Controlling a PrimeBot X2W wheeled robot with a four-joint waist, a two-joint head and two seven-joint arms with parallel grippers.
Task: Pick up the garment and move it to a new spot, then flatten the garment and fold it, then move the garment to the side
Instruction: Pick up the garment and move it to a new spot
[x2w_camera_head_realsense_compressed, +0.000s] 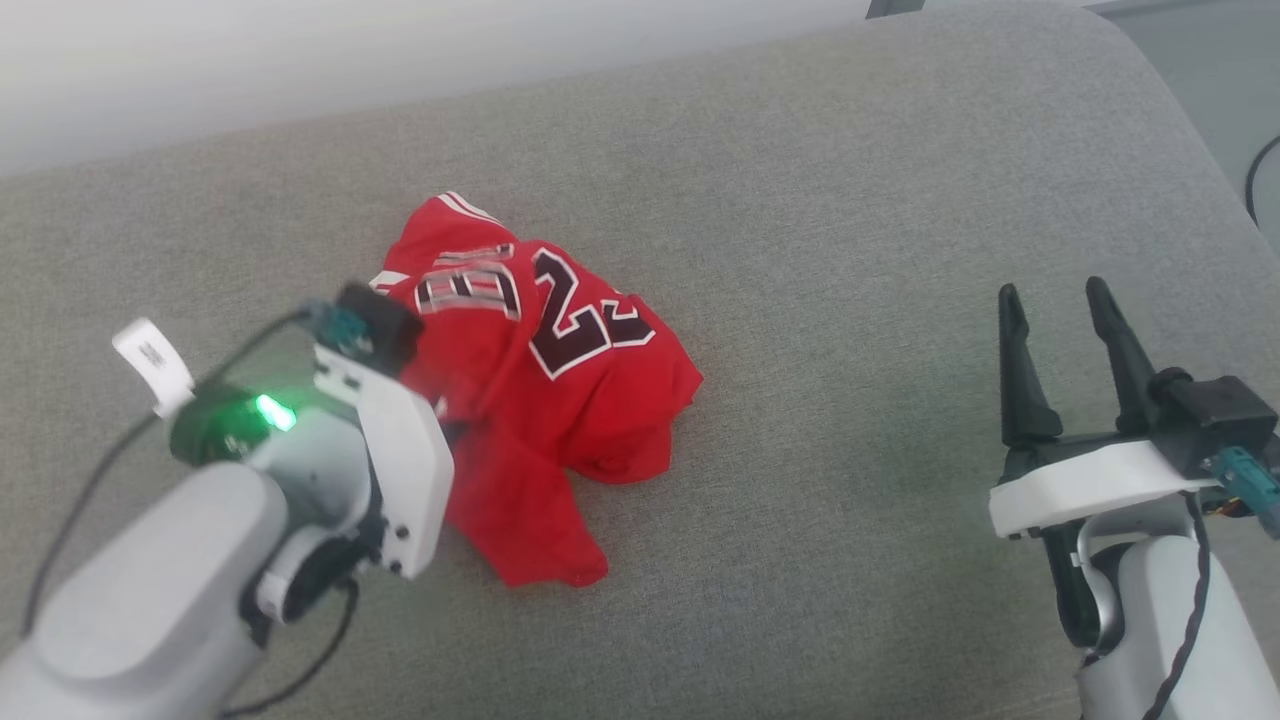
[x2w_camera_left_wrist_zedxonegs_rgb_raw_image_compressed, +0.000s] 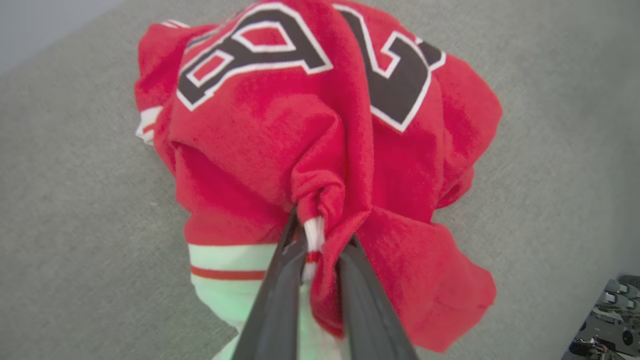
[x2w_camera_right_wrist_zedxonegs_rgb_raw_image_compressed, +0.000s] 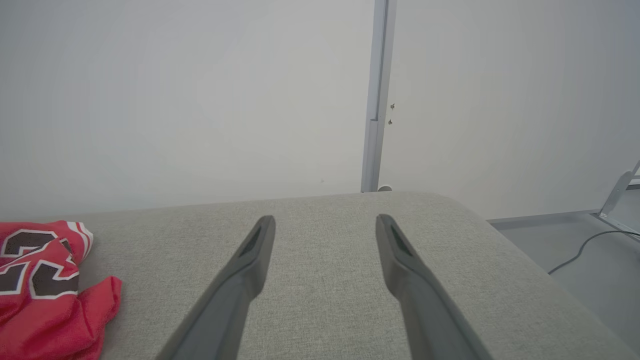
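Nearest, at the left, the left gripper has its jaws closed on a gathered fold of the garment. In the left wrist view, a strip of red-and-white striped trim is pinched between the two dark fingers and the red cloth puckers toward them. At the near right, the right gripper holds nothing. Its jaws stand wide open above the bare grey upholstered cushion, well apart from the jersey.

Further in, left of centre on the cushion, the jersey lies as a crumpled heap. Parts of the black, white-edged lettering and a "2" face up, and a white sleeve panel shows just beside the gripping fingers. Most of the cloth looks to be resting on the cushion, though the gripped part is raised.

Beyond the cushion's far edge are a pale wall and an upright metal strip. A dark cable lies on the floor to the far right.

I judge the task to be still near its start. The grasp for the pick-up is made, and the carry to a new spot is nearly over, but the flattening, the folding and the move to the side are all left to do.

In count, there is one garment, one cushion and two grippers, with one gripper engaged and one free.
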